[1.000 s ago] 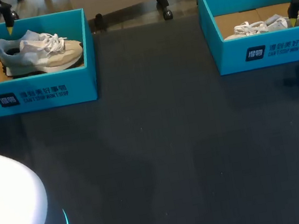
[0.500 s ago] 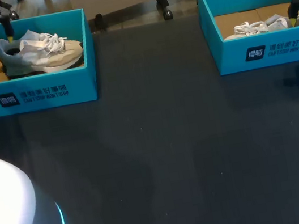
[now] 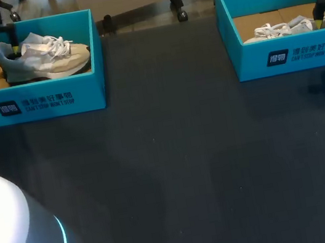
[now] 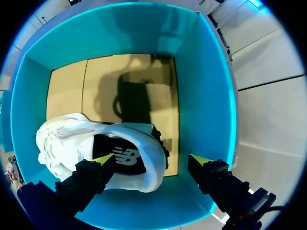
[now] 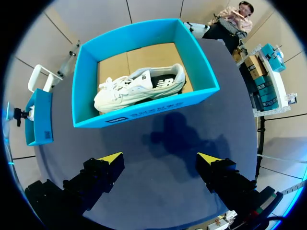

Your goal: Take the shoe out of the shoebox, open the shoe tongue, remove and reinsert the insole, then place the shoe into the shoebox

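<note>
Where the shoe sits: the pale shoe (image 3: pixel 45 57) stands sole-down inside the left box (image 3: pixel 53 101), with its toe toward the bench's middle and its heel at the outer end. It is not yet taken out.
Left hand: the left hand (image 4: pixel 151 160) hangs over the heel end, released and holding nothing. One fingertip (image 4: pixel 103 159) is above the shoe's dark opening, and the other is outside the heel, close to the box wall.
Right hand: the right hand (image 5: pixel 160 160) hovers above the bare bench (image 5: pixel 182 139) on the near side of the right box (image 5: pixel 144 111), spread wide and empty.
Second shoe: a white shoe (image 5: pixel 139 86) lies in the right box, with nothing touching it.
Step in hand: probably pinching the heel rim to lift the shoe out.
Risk, wall: the outer finger has little room, so it could catch the cardboard and pinch the wall along with the heel.
Risk, grip: a hold on the heel alone could let the toe droop and snag the box.
Risk, box: if the shoe wedges, the light box may slide or rise with it.
</note>
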